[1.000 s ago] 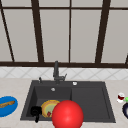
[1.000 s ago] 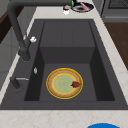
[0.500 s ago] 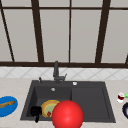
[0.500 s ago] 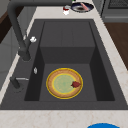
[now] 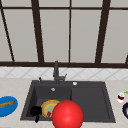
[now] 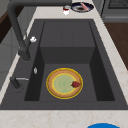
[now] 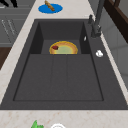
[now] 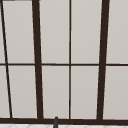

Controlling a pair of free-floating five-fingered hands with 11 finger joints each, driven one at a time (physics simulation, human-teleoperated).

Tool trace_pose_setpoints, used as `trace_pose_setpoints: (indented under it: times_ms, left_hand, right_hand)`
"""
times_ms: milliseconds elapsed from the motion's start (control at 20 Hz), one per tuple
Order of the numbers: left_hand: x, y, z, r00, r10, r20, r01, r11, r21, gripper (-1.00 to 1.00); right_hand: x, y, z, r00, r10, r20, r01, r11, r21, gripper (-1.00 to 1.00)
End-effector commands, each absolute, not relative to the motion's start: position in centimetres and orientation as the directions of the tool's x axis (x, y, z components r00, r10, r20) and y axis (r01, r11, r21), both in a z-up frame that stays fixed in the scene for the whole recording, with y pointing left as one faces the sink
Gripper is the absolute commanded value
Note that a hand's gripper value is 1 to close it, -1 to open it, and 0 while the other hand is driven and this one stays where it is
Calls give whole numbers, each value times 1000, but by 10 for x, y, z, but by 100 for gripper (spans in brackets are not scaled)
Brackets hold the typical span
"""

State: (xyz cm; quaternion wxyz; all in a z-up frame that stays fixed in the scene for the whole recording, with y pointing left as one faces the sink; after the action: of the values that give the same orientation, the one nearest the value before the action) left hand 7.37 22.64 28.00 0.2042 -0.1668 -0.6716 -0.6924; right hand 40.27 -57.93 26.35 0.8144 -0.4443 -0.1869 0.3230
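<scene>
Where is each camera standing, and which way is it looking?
Front view: faces the sink and window head-on; a black left hand hangs at the basin's front left, by the yellow plate and a red ball.
Left side view: looks along the sink from its left, down onto the plate.
Right side view: looks along it from the right.
Upper view: faces the window above the faucet.
Both side views share the plate and faucet.

You have one round yellow-rimmed plate in the dark basin, one large glossy red ball, one flat blue plate on the desk, one small red-and-white cup, one black robot hand, one dark tall faucet
</scene>
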Motion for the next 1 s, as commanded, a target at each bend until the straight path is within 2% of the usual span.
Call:
trace_pose_setpoints:
  times_ms: [0, 950]
  left_hand:
    - [74, 226, 280, -861, -59, 505, 507, -14, 862, 0]
    - [74, 226, 280, -861, -59, 505, 507, -14, 862, 0]
  right_hand:
    - [405, -573, 283, 652, 758, -1, -418, 359, -834, 100]
    - [405, -498, 356, 660, 751, 6, -403, 361, -841, 100]
